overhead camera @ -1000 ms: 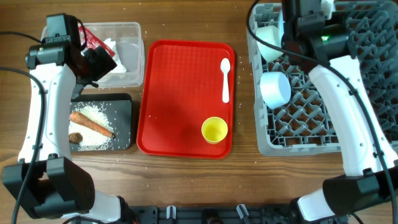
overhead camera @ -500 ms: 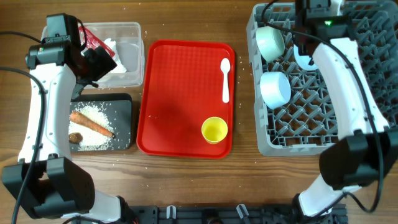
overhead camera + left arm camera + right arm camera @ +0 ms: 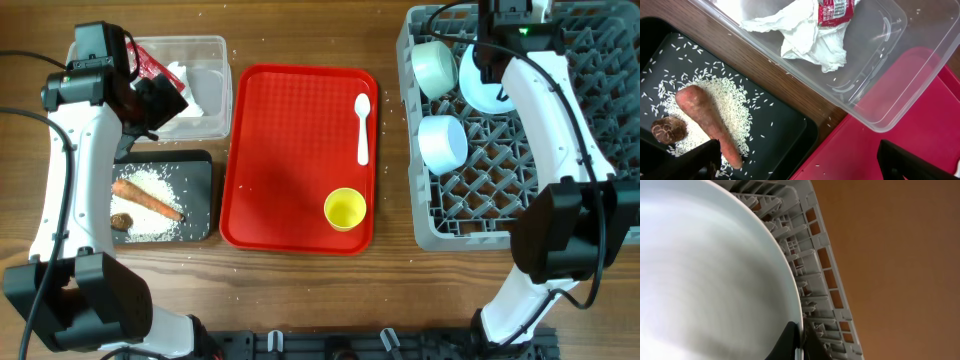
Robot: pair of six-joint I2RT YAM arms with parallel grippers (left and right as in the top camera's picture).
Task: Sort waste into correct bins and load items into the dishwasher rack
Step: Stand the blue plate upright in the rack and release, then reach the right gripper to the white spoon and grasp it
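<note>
At the table's two o'clock, the right gripper [image 3: 799,342] appears clamped on the rim of a pale blue plate [image 3: 478,88], which sits at the rack's [image 3: 480,215] eleven o'clock. The left gripper [image 3: 799,152] hangs wide open and empty over the gap between the clear tub [image 3: 890,75] and the black tray [image 3: 785,130], at ten o'clock.

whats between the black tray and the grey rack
The red serving tray lies there, carrying the white spoon and yellow cup; the overhead view shows it.
</note>
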